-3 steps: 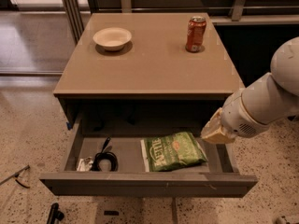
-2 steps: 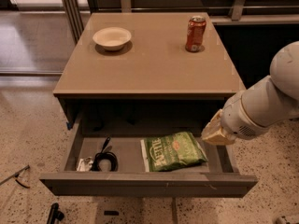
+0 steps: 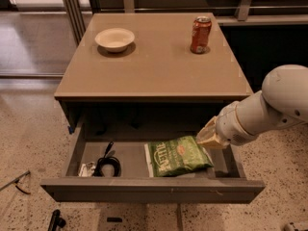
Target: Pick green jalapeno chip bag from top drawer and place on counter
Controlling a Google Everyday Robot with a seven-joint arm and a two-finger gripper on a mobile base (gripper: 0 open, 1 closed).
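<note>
The green jalapeno chip bag (image 3: 177, 156) lies flat in the open top drawer (image 3: 154, 189), right of its middle. The gripper (image 3: 208, 136) hangs over the drawer's right part, just above the bag's upper right corner. The white arm reaches in from the right. The tan counter (image 3: 154, 66) is the tabletop above the drawer.
A white bowl (image 3: 114, 39) stands on the counter at the back left and an orange soda can (image 3: 200, 34) at the back right. A coiled black cable (image 3: 107, 163) and a small item lie in the drawer's left part. Speckled floor surrounds the table.
</note>
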